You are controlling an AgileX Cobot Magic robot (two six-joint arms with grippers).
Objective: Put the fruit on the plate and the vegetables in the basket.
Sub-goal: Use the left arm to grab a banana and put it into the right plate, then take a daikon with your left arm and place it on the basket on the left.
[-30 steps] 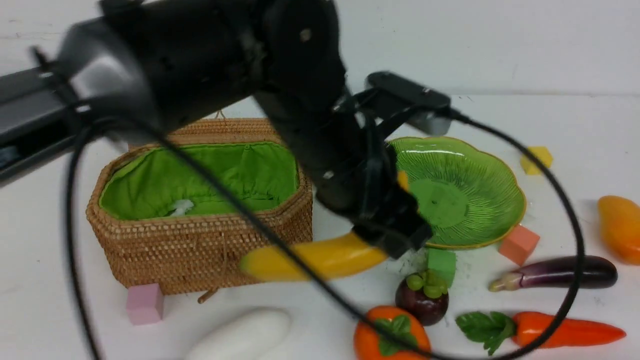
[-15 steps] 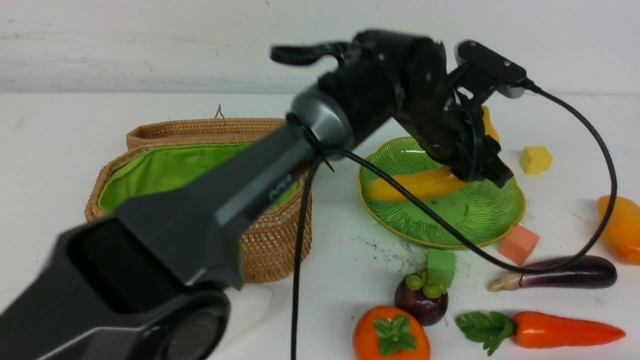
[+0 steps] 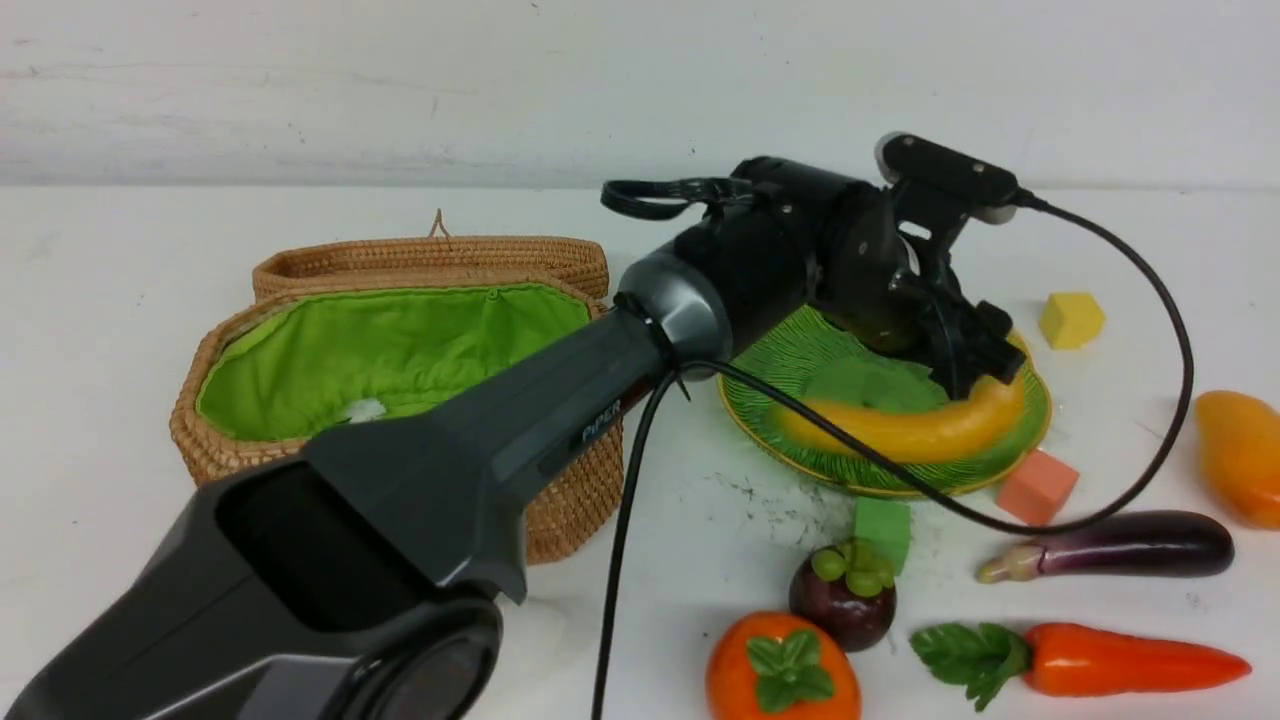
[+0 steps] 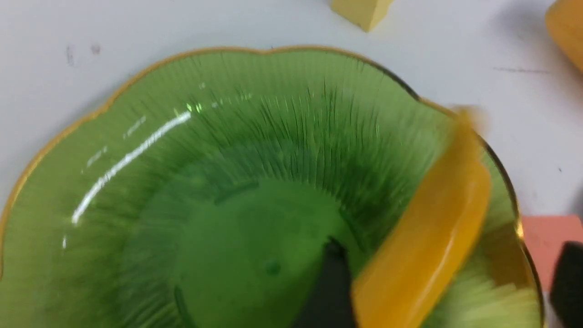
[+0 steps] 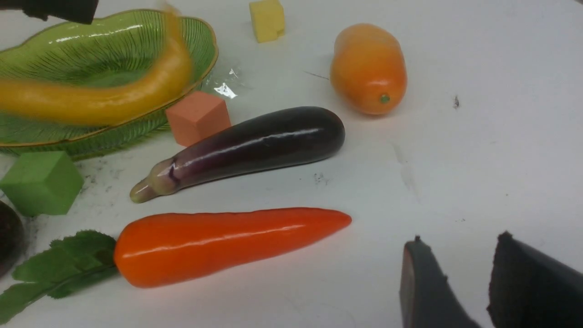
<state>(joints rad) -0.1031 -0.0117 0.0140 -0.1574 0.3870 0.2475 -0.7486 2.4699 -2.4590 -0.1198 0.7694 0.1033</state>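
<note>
Banana (image 3: 905, 425): lies in plate (image 3: 860, 478), tip on rim. Left gripper (image 3: 985, 370): jaws parted, straddling banana loosely. Risk: a lifting finger snags banana, tipping it off plate.

On white table (image 3: 100, 300): yellow cube (image 3: 1071, 319) farthest back, salmon cube (image 3: 1037, 487) middle, green cube (image 3: 883, 531) nearest.

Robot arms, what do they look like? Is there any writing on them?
The left arm is chunky and dark grey, with a silvery ring at one joint and small white letters saying PIPER. A black cable loops from the little camera box by its black left gripper. The right gripper shows two dark, flat fingers.
</note>
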